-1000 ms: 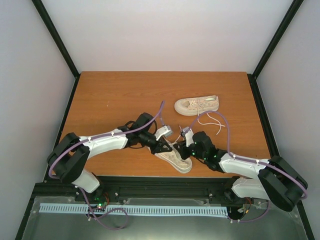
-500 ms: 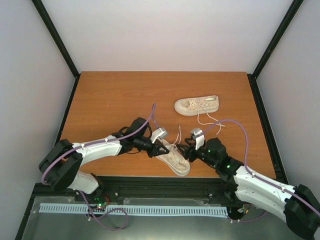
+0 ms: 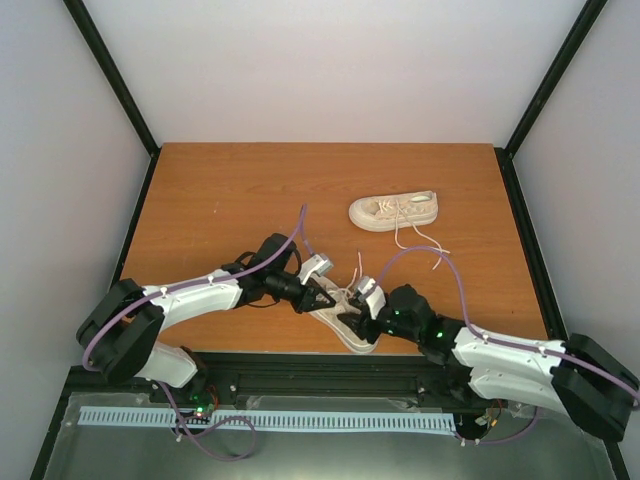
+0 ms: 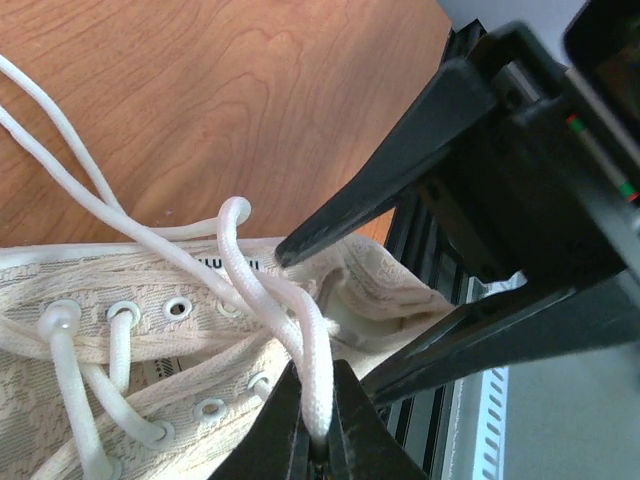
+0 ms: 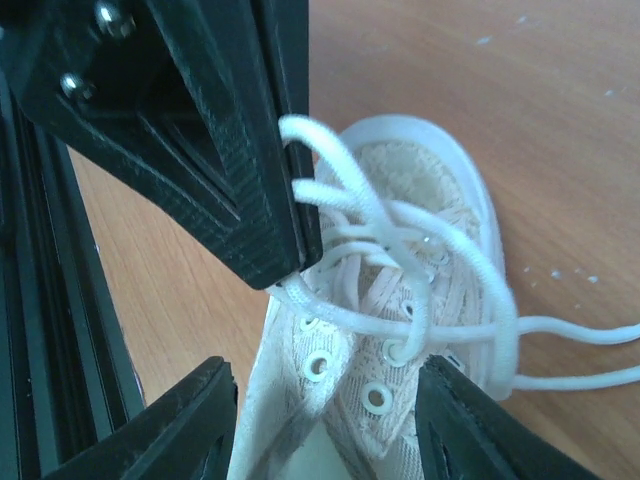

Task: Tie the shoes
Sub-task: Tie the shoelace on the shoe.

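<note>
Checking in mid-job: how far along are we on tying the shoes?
Done: nothing yet; no bow shows on either shoe. In hand: the left arm's fingers pinch a white lace of the near cream canvas sneaker, and the right arm's fingers stand open astride it. Left: tie it, then the far sneaker, whose laces trail loose on the wooden table.

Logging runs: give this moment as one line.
left gripper: shut on thin white lace | right gripper: open at near cream canvas sneaker
</note>
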